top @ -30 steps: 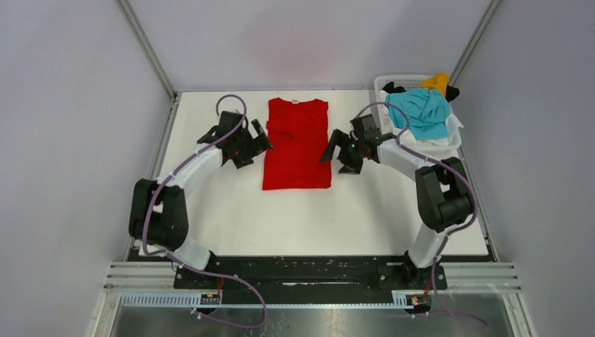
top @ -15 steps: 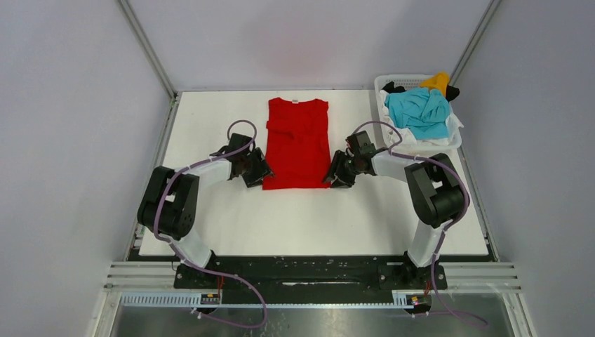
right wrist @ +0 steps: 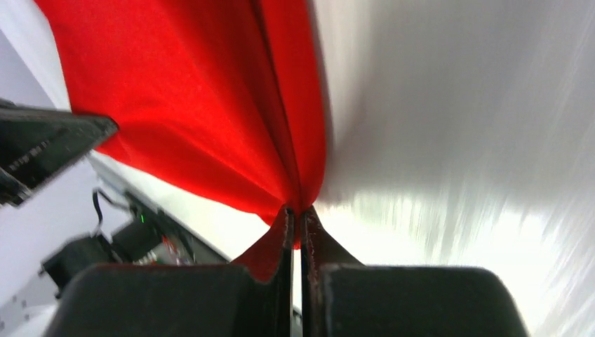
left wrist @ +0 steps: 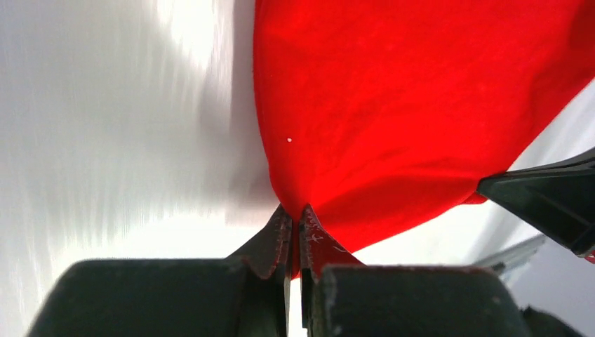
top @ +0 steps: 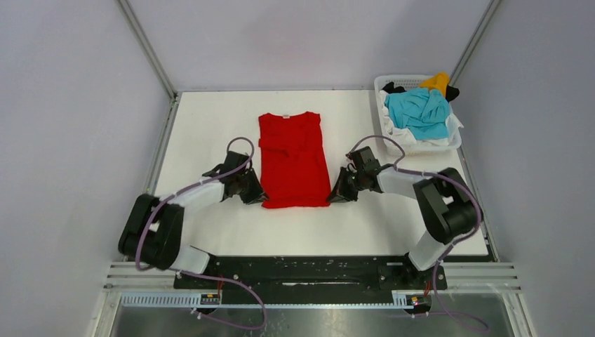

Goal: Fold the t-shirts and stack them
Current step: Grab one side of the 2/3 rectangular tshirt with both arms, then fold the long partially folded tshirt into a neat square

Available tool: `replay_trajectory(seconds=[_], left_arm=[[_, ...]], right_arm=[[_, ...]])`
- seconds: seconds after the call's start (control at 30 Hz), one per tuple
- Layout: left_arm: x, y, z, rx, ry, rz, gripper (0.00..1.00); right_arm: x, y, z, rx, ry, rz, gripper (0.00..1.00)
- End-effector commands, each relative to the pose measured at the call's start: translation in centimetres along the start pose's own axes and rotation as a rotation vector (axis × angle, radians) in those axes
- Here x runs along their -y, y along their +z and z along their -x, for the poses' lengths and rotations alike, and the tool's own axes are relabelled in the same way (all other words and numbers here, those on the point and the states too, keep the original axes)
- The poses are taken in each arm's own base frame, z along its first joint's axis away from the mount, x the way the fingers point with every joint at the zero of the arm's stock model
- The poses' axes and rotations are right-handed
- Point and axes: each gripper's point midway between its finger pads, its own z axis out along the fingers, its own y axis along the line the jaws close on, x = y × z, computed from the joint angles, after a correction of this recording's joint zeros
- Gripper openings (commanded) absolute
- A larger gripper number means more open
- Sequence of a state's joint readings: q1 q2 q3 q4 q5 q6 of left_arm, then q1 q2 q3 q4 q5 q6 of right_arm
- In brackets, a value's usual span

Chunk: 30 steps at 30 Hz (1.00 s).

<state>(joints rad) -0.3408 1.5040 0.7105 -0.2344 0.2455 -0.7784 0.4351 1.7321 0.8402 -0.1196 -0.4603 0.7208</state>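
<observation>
A bright red t-shirt [top: 292, 158] lies folded lengthwise on the white table [top: 210, 133], collar at the far end. My left gripper [top: 259, 199] is shut on its near left hem corner; in the left wrist view the red cloth [left wrist: 393, 105] is pinched between the black fingers [left wrist: 275, 235] of that gripper [left wrist: 295, 219]. My right gripper [top: 332, 197] is shut on the near right hem corner; in the right wrist view the red cloth [right wrist: 210, 91] bunches into this gripper [right wrist: 296, 219]. Turquoise [top: 419, 111], yellow-orange [top: 438, 81], black and white t-shirts fill the basket.
A white plastic basket [top: 383, 89] stands at the table's back right corner. Metal frame posts and grey walls enclose the table. The black rail [top: 302, 270] with both arm bases runs along the near edge.
Both grippers moved down along the shirt's sides to its near corners and shut on them. The shirt has slid toward me and slightly left.
</observation>
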Motion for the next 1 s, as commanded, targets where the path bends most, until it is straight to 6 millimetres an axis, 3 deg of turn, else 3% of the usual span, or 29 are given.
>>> replay_trajectory(seconds=[0.0,0.07,0.13,0.2,0.3,0.47,0.53,0.7,0.87,0.97], left_arm=[[0.0,-4.7,-4.5,-0.071,0.014,-0.064,0.0],[0.4,-6.7,-6.2,-0.087,0.013,-0.101,0.0],[0.7,-8.8,-7.4,-0.093,0.029,-0.132,0.0],[1.5,-10.8,-7.2,-0.066,0.055,-0.156,0.0],[3.8,-12.8,-5.6,-0.005,0.082,-0.218,0.0],[10.1,-13.8,-0.5,0.092,0.089,-0.401,0.0],[11.5,-13.8,1.9,0.122,0.081,-0.424,0.0],[13.3,-13.1,7.6,0.177,0.046,-0.421,0.0],[14.4,-11.8,12.3,0.222,0.022,-0.413,0.0],[13.8,-9.9,14.5,0.215,-0.001,-0.354,0.0]], right_arm=[[0.0,-3.8,-7.5,-0.149,-0.035,0.025,0.0],[-0.1,-5.5,-10.4,-0.198,-0.055,0.028,0.0],[-0.4,-6.9,-11.9,-0.22,-0.06,0.041,0.0],[-2.1,-8.3,-12.4,-0.232,-0.077,0.112,0.0],[-4.9,-10.2,-11.4,-0.187,-0.126,0.192,0.0],[-10.1,-12.8,-7.2,-0.1,-0.187,0.303,0.0],[-11.5,-13.2,-5.1,-0.078,-0.186,0.328,0.0],[-14.4,-13.9,0.7,0.006,-0.162,0.37,0.0],[-15.2,-13.3,5.8,0.032,-0.1,0.381,0.0],[-15.3,-12.6,8.1,0.028,-0.066,0.381,0.0]])
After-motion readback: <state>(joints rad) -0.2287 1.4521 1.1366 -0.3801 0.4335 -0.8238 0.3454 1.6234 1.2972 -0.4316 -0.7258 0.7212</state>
